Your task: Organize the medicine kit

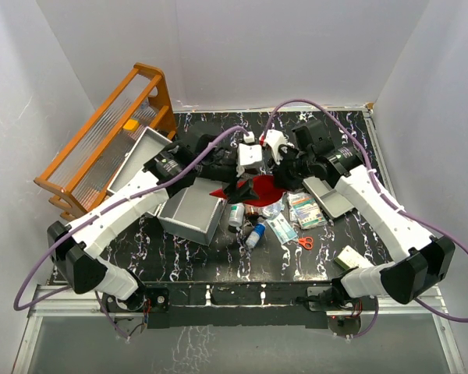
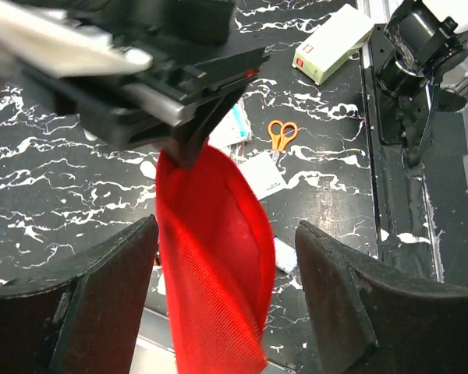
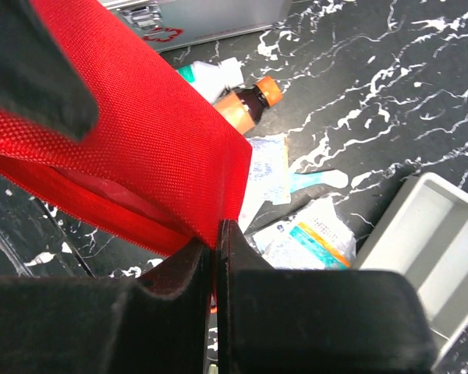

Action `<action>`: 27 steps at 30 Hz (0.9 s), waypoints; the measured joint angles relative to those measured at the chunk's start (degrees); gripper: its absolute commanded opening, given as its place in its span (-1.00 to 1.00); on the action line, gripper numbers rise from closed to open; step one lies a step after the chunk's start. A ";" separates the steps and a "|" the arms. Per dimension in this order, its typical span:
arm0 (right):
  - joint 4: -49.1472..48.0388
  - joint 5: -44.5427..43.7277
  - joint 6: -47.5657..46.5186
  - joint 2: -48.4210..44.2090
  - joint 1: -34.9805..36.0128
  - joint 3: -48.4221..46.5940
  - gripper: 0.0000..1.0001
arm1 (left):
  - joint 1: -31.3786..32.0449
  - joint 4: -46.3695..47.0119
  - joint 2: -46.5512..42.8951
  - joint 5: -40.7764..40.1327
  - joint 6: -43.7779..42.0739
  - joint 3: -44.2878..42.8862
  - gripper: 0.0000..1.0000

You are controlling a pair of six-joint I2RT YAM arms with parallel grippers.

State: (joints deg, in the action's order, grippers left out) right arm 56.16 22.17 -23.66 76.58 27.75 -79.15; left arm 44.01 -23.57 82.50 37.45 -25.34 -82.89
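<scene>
Early going, I judge: the light-grey hard medicine kit box (image 1: 189, 210) stands left of centre on the black marbled worktop (image 1: 179, 257), bottles (image 1: 235, 214) and packets (image 1: 304, 209) loose beside it. The right gripper (image 3: 217, 234) clamps the red fabric pouch (image 3: 140, 140); the left gripper (image 2: 226, 257) gapes around it.

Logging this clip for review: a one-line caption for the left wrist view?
Open left gripper flanking a red pouch that hangs pinched in the right gripper, orange scissors beyond.
</scene>
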 measured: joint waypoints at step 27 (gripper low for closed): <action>5.40 -8.70 2.14 1.18 1.66 -4.44 -1.00 | 9.86 -1.51 4.63 -27.43 -12.90 -2.10 -0.18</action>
State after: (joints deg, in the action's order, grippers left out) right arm 61.56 13.47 -21.52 77.76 29.41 -83.59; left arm 53.87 -25.08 87.13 10.02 -38.24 -84.99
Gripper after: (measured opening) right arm 0.012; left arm 0.438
